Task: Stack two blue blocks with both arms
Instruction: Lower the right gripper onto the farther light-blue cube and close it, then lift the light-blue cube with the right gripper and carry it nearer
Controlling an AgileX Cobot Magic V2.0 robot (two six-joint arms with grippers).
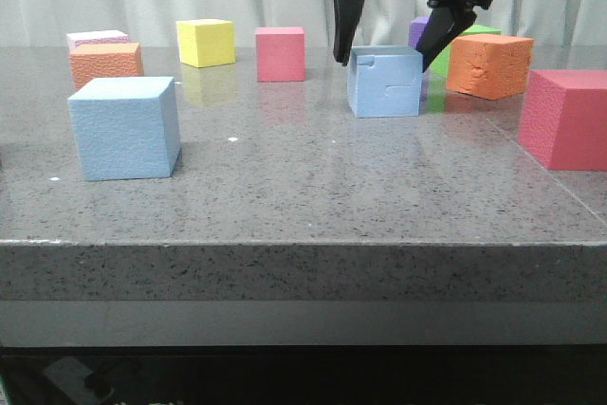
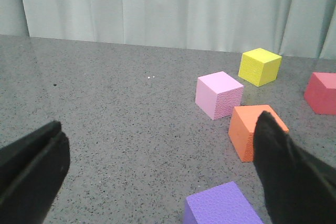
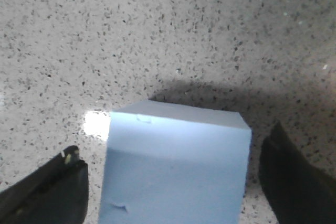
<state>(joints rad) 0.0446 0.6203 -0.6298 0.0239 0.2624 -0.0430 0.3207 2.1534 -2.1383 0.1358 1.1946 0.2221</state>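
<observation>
Grooved blue block [image 1: 385,81] sits on the counter [image 1: 303,187] at about one o'clock, straddled by the right claw [image 1: 391,52], wide open and holding nothing. It should descend centred, then close evenly. Left claw [image 2: 157,174] hangs open, empty.

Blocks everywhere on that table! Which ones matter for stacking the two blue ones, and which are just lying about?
Part of the job:
plain blue block
grooved blue block
right gripper, open around the grooved block
left gripper, open

Lying about:
yellow block
two pink-red blocks
two orange blocks
lilac block
purple block
</observation>
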